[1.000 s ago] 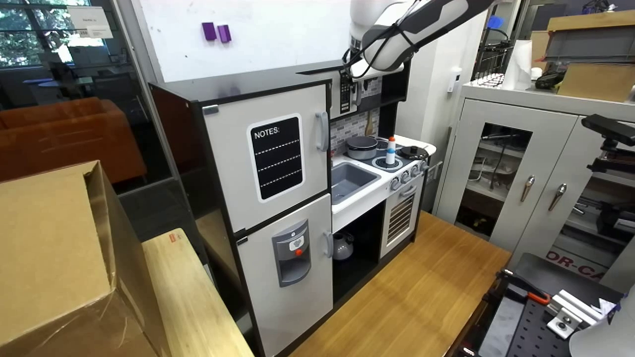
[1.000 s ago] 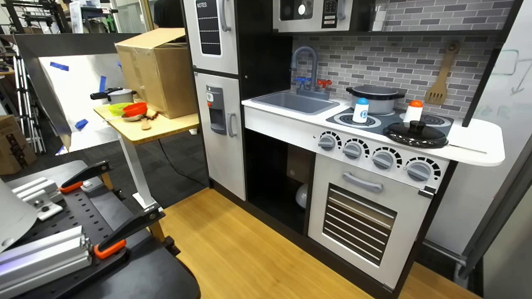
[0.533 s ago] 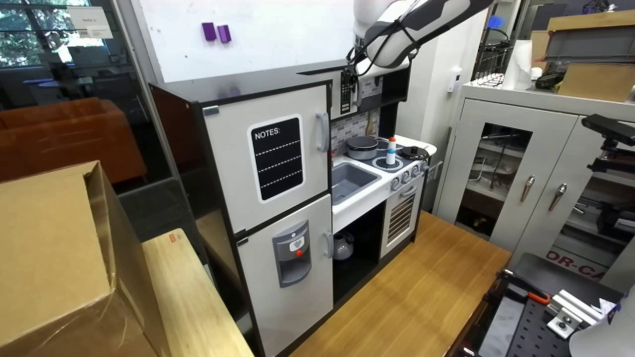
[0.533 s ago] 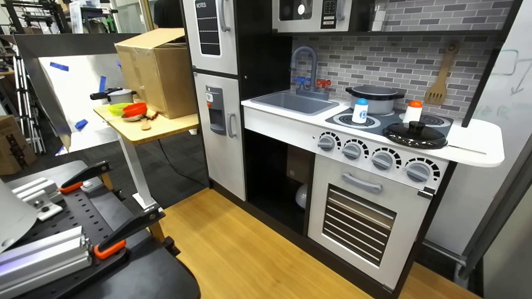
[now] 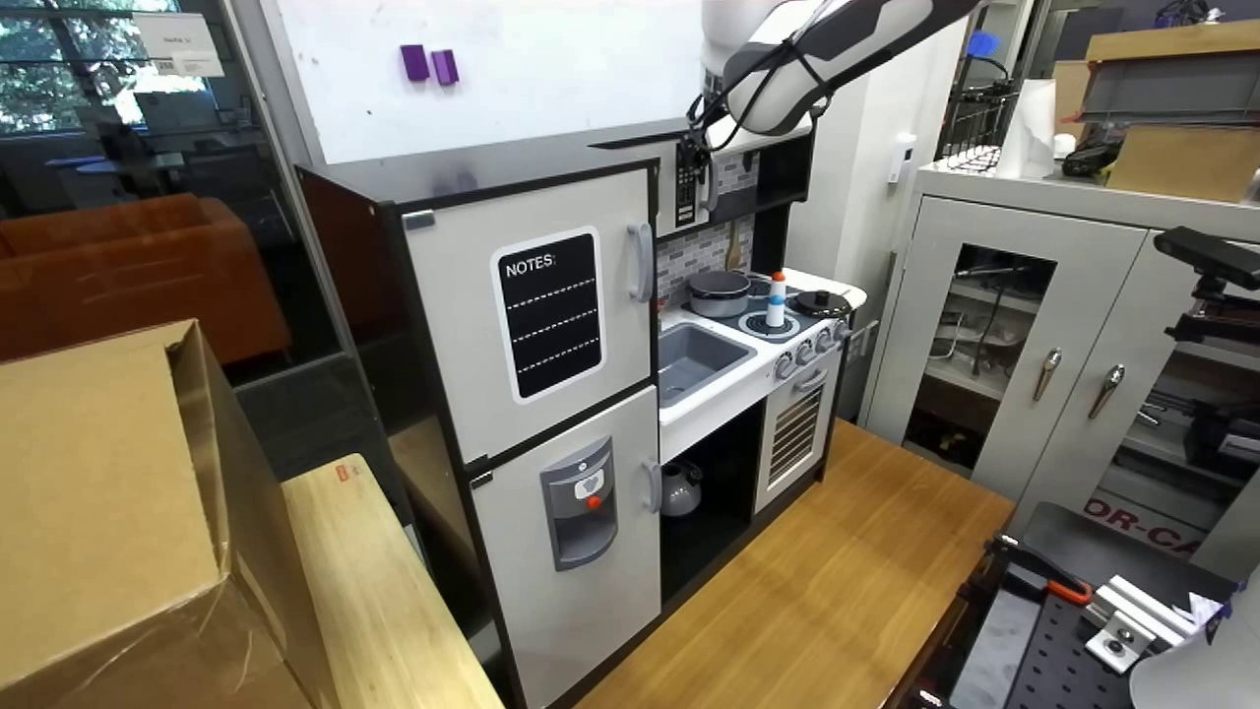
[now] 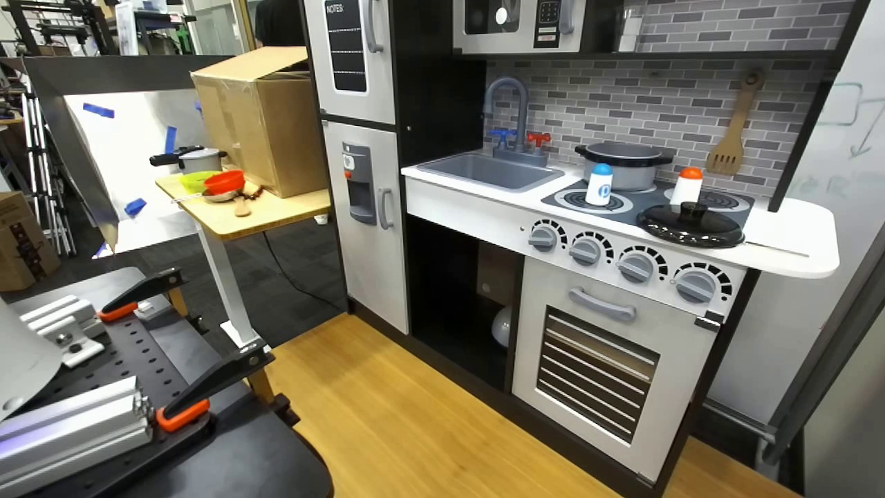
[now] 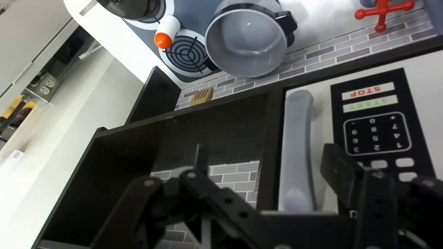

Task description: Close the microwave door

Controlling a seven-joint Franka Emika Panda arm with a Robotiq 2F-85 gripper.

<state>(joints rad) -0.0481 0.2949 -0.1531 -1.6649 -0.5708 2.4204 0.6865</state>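
Microwave door: upper middle of an exterior view, apparently flush already.
Hand: spread; in the wrist view the handle shows between its tips, contact unclear.
Closing push: judged best as a gentle, square press on the handle side, then straight back without hooking.
Door face: outward, toward the viewer; long axis seemingly sideways, top cropped; handle upright.

Smooth, matt plastic microwave handle
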